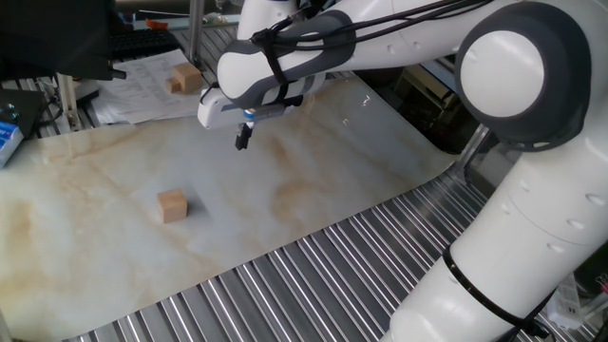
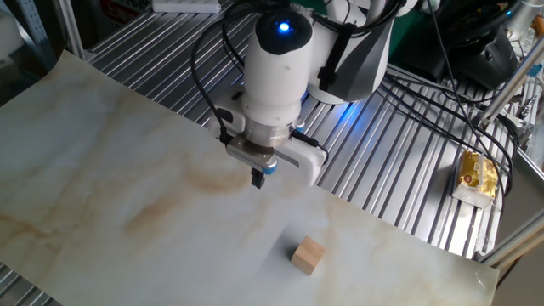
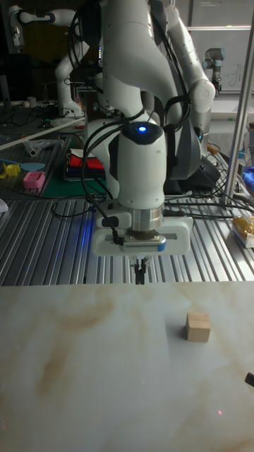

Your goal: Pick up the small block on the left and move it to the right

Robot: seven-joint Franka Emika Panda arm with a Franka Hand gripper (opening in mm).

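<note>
Right, gripper: hangs above the marbled sheet, fingers pressed together, holding nothing.
Small block: flat on sheet, well apart from fingers, nothing touching it; also seen and.
Bigger wooden block: far edge, on papers, off the sheet.
Bench: ribbed metal slats round the sheet.
Arm: blue light on at wrist.
</note>
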